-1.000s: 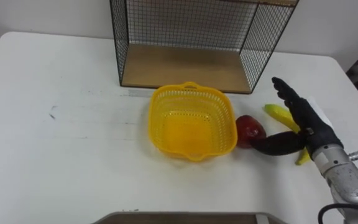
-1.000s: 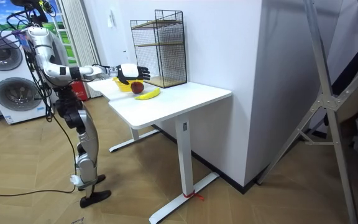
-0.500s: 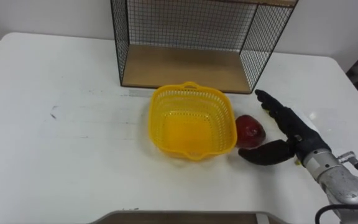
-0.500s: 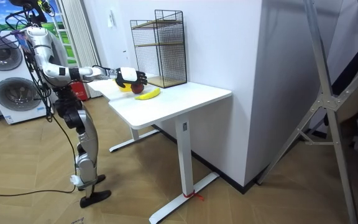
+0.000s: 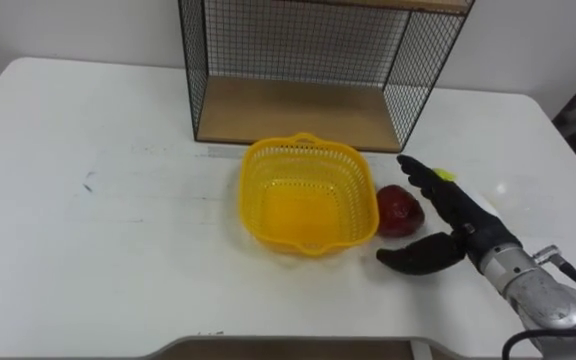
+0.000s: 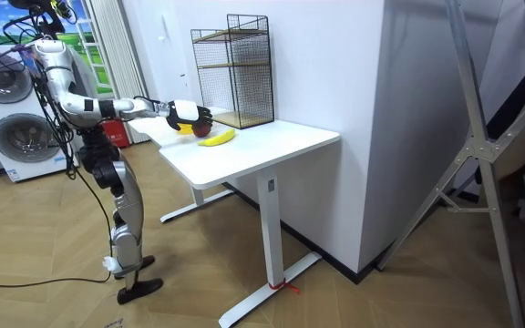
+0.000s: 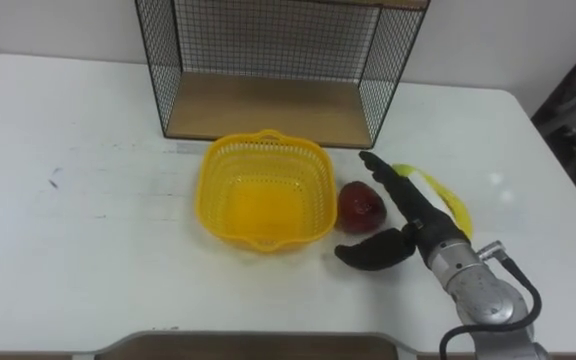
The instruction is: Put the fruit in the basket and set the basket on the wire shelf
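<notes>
A yellow mesh basket (image 5: 310, 205) stands empty on the white table (image 5: 118, 250), just in front of the black wire shelf (image 5: 308, 70) with its wooden floor. A red apple (image 5: 400, 211) lies against the basket's right side. My right hand (image 5: 476, 240) is open around the apple: straight fingers (image 5: 433, 190) run along its right side and the thumb (image 5: 418, 258) lies in front of it. A yellow banana (image 7: 440, 196) lies to the right of the hand, partly under the fingers. In the room view I stand at the table's long front side with the right hand (image 6: 188, 112) reached out over it.
A small dark mark (image 5: 87, 183) is on the table's left part. The table's right edge (image 5: 568, 140) is close to the hand. Washing machines (image 6: 12, 118) stand behind me in the room view.
My right hand has moved left and a little forward, from over the banana to the apple, so its fingers and thumb now lie on either side of the fruit. The basket and apple have not moved.
</notes>
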